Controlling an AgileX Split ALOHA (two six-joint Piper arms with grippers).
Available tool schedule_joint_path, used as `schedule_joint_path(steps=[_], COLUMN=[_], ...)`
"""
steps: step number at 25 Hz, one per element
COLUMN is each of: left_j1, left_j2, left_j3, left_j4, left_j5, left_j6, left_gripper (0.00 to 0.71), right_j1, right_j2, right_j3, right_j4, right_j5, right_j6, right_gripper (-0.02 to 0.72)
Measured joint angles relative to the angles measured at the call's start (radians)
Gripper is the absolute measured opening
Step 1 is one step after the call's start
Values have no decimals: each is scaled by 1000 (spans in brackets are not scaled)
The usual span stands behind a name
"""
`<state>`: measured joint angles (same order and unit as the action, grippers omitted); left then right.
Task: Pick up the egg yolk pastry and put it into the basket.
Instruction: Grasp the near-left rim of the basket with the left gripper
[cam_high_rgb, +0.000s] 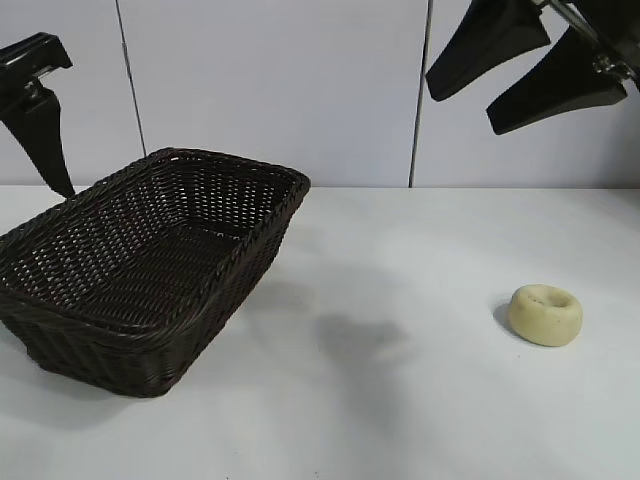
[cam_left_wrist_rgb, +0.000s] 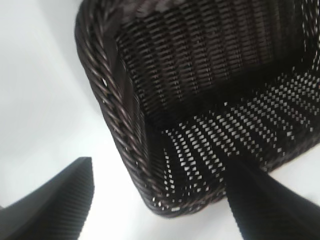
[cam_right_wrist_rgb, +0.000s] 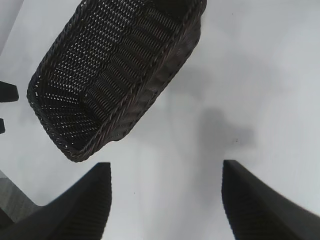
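Bare white table (cam_high_rgb: 400, 400) lay open all around the egg yolk pastry (cam_high_rgb: 545, 315), nothing stood between it and the basket (cam_high_rgb: 150, 270), whose braided rim and sloped sides were the only barrier, and its interior was open from above with nothing inside.

The left gripper (cam_high_rgb: 40, 120) is clipped by the exterior view's left edge, only one dark finger hanging clear behind the basket (cam_high_rgb: 150, 270). The right gripper (cam_high_rgb: 535, 65) runs off the top right corner, wrist unseen. In the left wrist view the basket (cam_left_wrist_rgb: 125, 130) overruns the frame, its far rim lost. The right wrist view never catches the egg yolk pastry (cam_high_rgb: 545, 315).
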<state>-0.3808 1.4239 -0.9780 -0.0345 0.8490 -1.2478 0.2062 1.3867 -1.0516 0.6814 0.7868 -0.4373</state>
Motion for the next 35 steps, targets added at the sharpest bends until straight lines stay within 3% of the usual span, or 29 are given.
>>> schedule_joint_path(steps=[9,16,35], left_j1=[0,0,0], left_j2=[0,13,237], left_j3=[71,223,229], left_j4=[42,43,41], left_j5=[-77,-280,-443], left_j6=[-73,-104,-47], left_gripper=[535,535,527], right_j1=[0,0,0], right_j2=[0,0,0], right_j3=[0,0,0], right_j4=[0,0,-2], right_j5=[0,0,2], right_j6=[0,0,0], right_gripper=[465,465,465])
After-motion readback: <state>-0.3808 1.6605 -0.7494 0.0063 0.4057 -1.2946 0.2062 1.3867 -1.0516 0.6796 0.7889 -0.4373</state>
